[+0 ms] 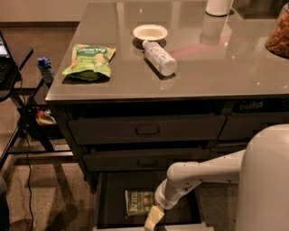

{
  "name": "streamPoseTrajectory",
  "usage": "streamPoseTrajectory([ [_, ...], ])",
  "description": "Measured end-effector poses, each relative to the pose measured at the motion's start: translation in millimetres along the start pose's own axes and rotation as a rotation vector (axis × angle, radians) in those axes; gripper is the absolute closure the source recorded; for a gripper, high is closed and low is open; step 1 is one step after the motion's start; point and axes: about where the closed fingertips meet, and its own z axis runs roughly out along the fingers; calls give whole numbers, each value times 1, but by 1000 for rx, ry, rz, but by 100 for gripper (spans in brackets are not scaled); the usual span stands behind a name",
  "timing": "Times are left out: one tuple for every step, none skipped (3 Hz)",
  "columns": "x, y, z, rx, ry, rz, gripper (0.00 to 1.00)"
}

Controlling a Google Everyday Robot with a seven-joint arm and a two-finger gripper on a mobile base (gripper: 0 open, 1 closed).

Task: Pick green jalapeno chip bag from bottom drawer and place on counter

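The green jalapeno chip bag [139, 202], dull olive and crinkled, lies flat on the dark floor of the open bottom drawer [103, 198]. My gripper [153, 218] hangs at the end of the white arm [198, 173], reaching down into the drawer. It sits just to the right of the bag's lower right corner, near the drawer's front rim. I cannot tell whether it touches the bag. The grey glossy counter [212, 72] is the top of the cabinet above.
On the counter are a brighter green bag [89, 58], a white bottle on its side [159, 57], a small white bowl [150, 32], a white cylinder [218, 6] and a snack jar [278, 36]. Two shut handled drawers [146, 130] sit above. A black side desk [13, 67] and cables stand at the left.
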Motion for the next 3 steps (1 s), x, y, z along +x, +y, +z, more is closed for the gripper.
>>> streamPoseTrajectory([
  [2, -24, 35, -26, -53, 2, 0],
  [3, -48, 69, -45, -78, 7, 0],
  [5, -68, 96, -64, -91, 5, 0],
])
